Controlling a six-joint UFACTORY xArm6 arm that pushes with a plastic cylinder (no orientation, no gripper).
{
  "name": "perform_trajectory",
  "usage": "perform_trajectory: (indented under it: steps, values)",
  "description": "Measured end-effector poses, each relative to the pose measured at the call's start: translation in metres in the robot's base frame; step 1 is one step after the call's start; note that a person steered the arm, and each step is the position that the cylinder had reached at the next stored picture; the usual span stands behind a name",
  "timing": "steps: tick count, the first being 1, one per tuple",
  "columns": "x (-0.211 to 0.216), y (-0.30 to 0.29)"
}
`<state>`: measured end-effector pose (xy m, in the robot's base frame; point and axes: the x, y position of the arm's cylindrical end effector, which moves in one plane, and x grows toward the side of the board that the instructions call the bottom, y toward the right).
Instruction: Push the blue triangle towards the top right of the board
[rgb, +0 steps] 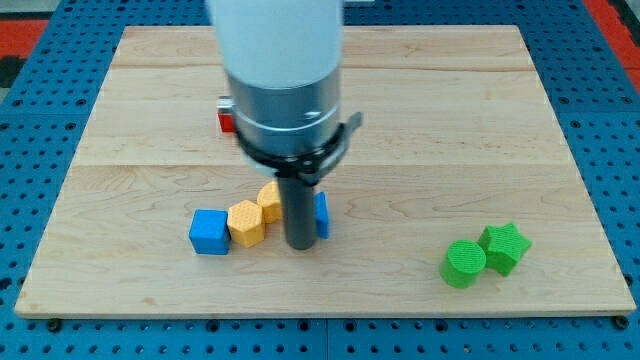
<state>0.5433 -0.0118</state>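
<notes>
A blue block, likely the blue triangle (322, 214), shows only as a thin sliver just right of my rod, below the board's middle. My tip (300, 245) rests on the board against that block's left side. A yellow block (269, 201) sits just left of the rod, and a yellow hexagon-like block (245, 222) lies below-left of it. A blue cube (209, 232) lies further left. The rod and arm body hide most of the blue triangle.
A red block (227, 120) peeks out left of the arm body, mostly hidden. A green cylinder (463, 263) and a green star (504, 248) sit together at the lower right. The wooden board (500, 120) lies on a blue pegboard.
</notes>
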Motion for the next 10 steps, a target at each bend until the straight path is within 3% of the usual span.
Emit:
perform_trajectory:
  steps: [1,3,7,8,10]
  values:
    - [-0.013,0.029]
    - [-0.115,0.026]
    - [-0.276,-0.013]
    - [-0.298,-0.038]
    - [-0.306,0.07]
